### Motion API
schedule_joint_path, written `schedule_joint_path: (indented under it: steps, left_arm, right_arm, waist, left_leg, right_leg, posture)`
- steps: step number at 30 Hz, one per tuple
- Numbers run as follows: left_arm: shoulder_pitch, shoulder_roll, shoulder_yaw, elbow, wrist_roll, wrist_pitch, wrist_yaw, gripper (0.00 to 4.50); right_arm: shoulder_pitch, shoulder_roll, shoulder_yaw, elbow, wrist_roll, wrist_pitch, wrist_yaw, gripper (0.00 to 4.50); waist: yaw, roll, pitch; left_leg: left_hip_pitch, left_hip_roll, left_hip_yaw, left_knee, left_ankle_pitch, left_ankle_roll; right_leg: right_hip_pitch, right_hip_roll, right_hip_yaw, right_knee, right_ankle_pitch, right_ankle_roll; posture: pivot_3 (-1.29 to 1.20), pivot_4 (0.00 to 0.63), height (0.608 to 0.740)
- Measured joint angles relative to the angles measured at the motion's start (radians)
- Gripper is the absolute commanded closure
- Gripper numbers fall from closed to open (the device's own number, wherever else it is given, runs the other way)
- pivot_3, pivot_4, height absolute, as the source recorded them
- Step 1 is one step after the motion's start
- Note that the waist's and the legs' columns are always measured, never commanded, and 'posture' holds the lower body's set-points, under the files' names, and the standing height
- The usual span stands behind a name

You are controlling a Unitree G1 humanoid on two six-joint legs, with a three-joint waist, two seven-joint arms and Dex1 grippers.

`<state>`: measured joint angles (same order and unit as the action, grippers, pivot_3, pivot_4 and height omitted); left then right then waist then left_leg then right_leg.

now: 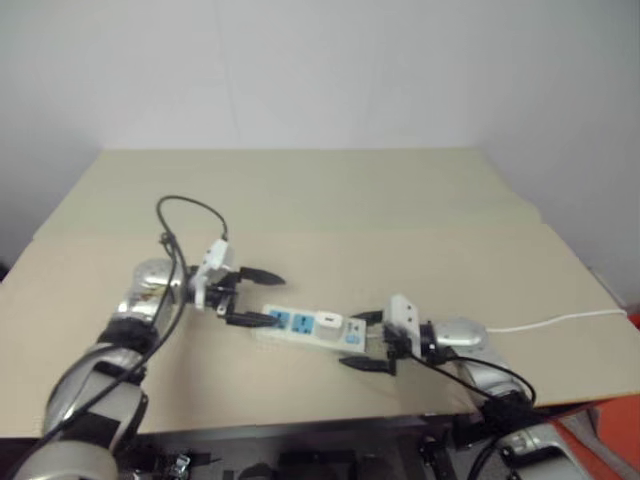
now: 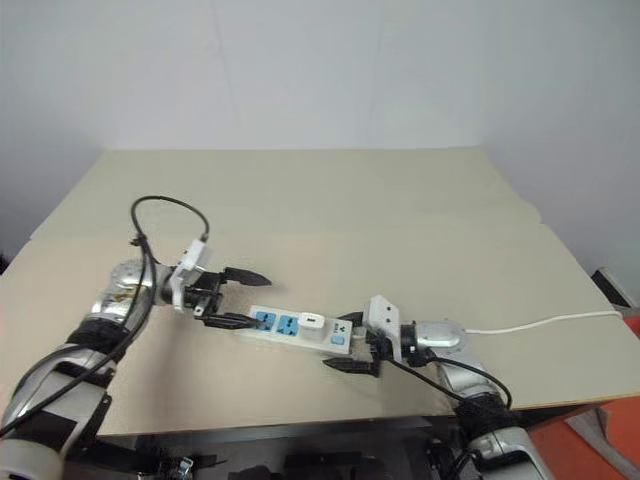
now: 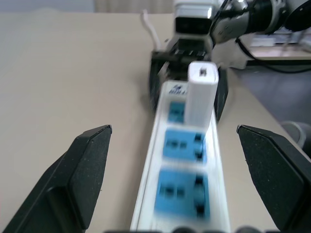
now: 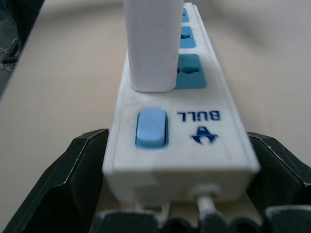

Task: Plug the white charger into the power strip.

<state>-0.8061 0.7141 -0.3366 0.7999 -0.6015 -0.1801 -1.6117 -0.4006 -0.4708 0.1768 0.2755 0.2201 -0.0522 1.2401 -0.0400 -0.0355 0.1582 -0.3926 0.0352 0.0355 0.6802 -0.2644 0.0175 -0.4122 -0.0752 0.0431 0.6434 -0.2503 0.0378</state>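
Standing white charger [image 1: 327, 322] in power strip [image 1: 300, 330]

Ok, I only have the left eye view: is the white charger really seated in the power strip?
Observer: The right wrist view shows the white charger upright in the power strip, in the blue panel beside the switch, with no gap at its base.
Operator: Is the left gripper holding anything?
Observer: No. In the left wrist view the left gripper is wide open, clear of the strip.
Operator: And the right?
Observer: The right gripper is open, flanking the switch end.
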Motion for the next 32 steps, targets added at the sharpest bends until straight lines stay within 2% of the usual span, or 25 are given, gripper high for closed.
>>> schedule_joint_path:
  steps: [4,8,15,19,32]
  left_arm:
    - [0.05,0.077,0.015,-0.044,-0.026,0.008,0.0,0.0]
    - [0.11,0.162,0.048,-0.045,-0.026,0.006,0.0,0.0]
    - [0.203,0.245,0.134,-0.059,-0.026,0.006,0.0,0.0]
    - [0.226,0.252,0.165,-0.084,-0.026,0.006,0.0,0.0]
    - [0.238,0.222,0.236,-0.121,0.027,0.056,0.0,0.0]
  right_arm:
    - [0.056,-0.102,-0.056,-0.129,0.042,0.021,0.009,0.04]
    - [0.134,-0.247,-0.178,-0.204,0.106,0.036,0.038,0.04]
    - [0.309,-0.395,-0.331,-0.273,0.187,0.036,0.102,0.04]
    - [0.37,-0.412,-0.384,-0.3,0.201,0.036,0.107,0.04]
    - [0.451,-0.412,-0.407,-0.381,0.227,0.056,0.063,0.04]
  waist:
    - [0.011,0.001,0.002]
    - [0.027,0.001,0.005]
    - [0.033,0.002,0.006]
    - [0.033,0.001,0.006]
    - [0.031,0.001,0.006]
  left_leg:
    - [-0.012,-0.001,0.0,0.004,0.0,0.0]
    - [-0.012,-0.001,0.002,0.005,0.0,0.0]
    - [-0.012,-0.001,0.007,0.005,0.0,0.0]
    - [-0.011,0.0,0.007,0.005,0.0,0.0]
    - [-0.011,-0.001,0.008,0.006,0.0,0.0]
  right_leg:
    - [-0.012,-0.001,0.0,0.003,0.0,0.0]
    - [-0.011,-0.002,-0.001,0.002,0.0,0.0]
    - [-0.01,-0.001,-0.002,0.002,0.0,0.0]
    - [-0.009,-0.001,-0.002,0.003,0.0,0.0]
    - [-0.01,-0.001,-0.002,0.003,0.0,0.0]
  posture:
    - [0.0,0.15,0.74]
    - [0.0,0.15,0.74]
    - [0.0,0.15,0.74]
    - [0.0,0.15,0.74]
    - [0.0,0.15,0.74]
